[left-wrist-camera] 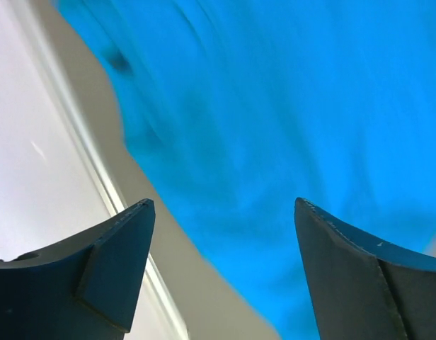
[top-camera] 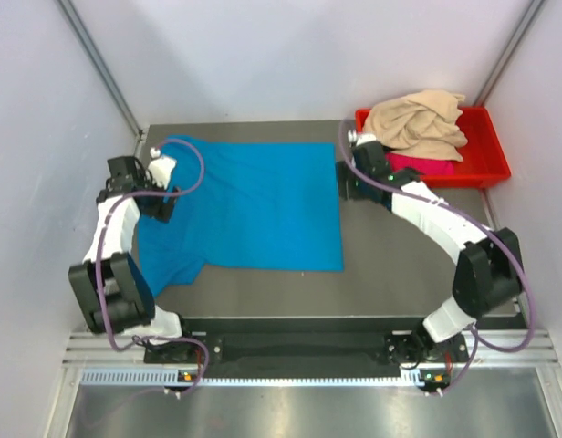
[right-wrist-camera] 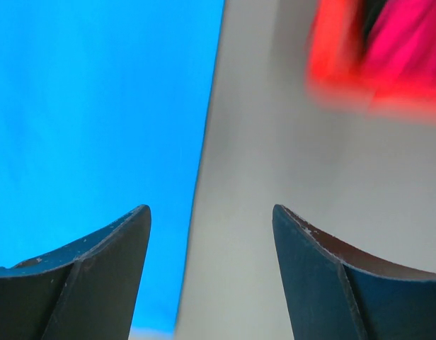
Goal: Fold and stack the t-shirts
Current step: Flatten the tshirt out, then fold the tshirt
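Dark fingers [left-wrist-camera: 112, 262] of my left end effector [left-wrist-camera: 223, 207] stand spread apart with nothing between them, hovering over the middle of the left edge of the turquoise-blue t-shirt [top-camera: 254, 205], which lies spread out on the table [top-camera: 400, 265]. My right end effector [right-wrist-camera: 211, 209] is likewise released, poised over the shirt's right edge where cloth meets table. Further right, the red bin [top-camera: 489, 172] holds the beige t-shirt [top-camera: 418, 119], bunched on top of the magenta-pink t-shirt [top-camera: 425, 164].
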Robot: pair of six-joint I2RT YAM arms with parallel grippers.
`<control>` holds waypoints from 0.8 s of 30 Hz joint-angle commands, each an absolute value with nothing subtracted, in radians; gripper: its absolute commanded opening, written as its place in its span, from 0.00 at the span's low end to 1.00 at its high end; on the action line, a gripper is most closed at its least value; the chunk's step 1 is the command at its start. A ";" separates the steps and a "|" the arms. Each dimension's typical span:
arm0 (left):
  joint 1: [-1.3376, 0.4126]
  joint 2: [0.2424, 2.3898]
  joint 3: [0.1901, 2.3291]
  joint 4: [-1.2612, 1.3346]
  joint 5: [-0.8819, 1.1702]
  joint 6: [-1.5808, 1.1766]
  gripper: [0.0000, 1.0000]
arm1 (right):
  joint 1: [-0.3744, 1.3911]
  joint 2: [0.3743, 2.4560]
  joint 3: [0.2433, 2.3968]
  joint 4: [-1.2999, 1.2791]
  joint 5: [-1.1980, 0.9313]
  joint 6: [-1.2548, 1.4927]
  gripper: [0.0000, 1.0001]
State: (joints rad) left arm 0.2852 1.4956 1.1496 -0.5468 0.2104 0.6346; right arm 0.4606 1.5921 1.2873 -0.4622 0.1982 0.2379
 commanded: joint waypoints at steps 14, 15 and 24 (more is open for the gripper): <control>0.324 0.996 0.619 -0.924 -0.039 1.009 0.88 | 0.683 1.288 0.716 -0.390 0.052 0.474 0.68; 0.331 0.994 0.598 -0.881 -0.072 1.020 0.87 | 0.683 1.295 0.697 -0.384 0.049 0.480 0.68; 0.337 1.014 0.502 -0.770 -0.150 1.039 0.84 | 0.681 1.388 0.681 -0.278 0.092 0.512 0.68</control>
State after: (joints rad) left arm 0.3305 1.0107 0.5240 -0.8852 -0.0776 1.0122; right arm 0.6739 1.3617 0.6720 -0.3687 0.0750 0.4839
